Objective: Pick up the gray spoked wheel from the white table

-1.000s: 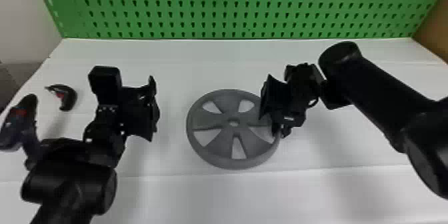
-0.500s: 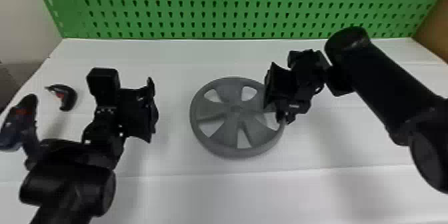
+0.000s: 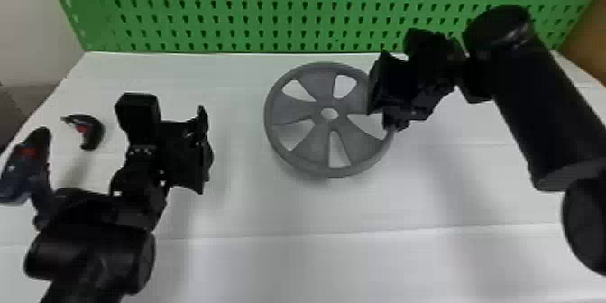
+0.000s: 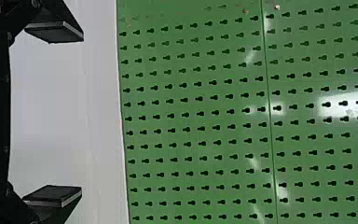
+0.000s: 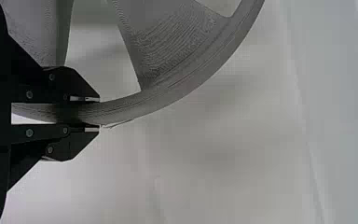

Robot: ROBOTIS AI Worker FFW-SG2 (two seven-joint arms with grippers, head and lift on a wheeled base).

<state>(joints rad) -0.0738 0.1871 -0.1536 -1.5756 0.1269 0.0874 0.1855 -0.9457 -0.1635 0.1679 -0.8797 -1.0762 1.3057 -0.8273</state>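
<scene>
Left claw (image 4: 81,113): near left, waiting over the white table (image 3: 270,216), its two fingers spread wide with nothing between them. Arm parked, same spot in the last two earlier looks. Beyond its forearm, at the left side, lies a dark power tool (image 3: 20,167) with a red patch; a little farther off, a small curved black tool (image 3: 92,133).

Right claw (image 5: 98,114): right of centre, pinching the rim of the gray spoked wheel (image 3: 315,140), one finger on the inner side, one on the outer. Wheel at middle of the scene, hub hole and spokes facing up, hanging out to the left of the claw.

Change: over the past second wheel and right claw have shifted together toward the far side. Rim shows deeper along its near edge, and a soft shadow falls below it. Judged from that, the wheel is off the table, or nearly so; pickup looks mostly done. One-sided hold, so the free side may sag or twist in the pinch. A slow, level rise seems called for, keeping clearance from the green pegboard (image 3: 315,9), which stands across the far edge of the table. Brown panel (image 3: 586,31) at far right.
</scene>
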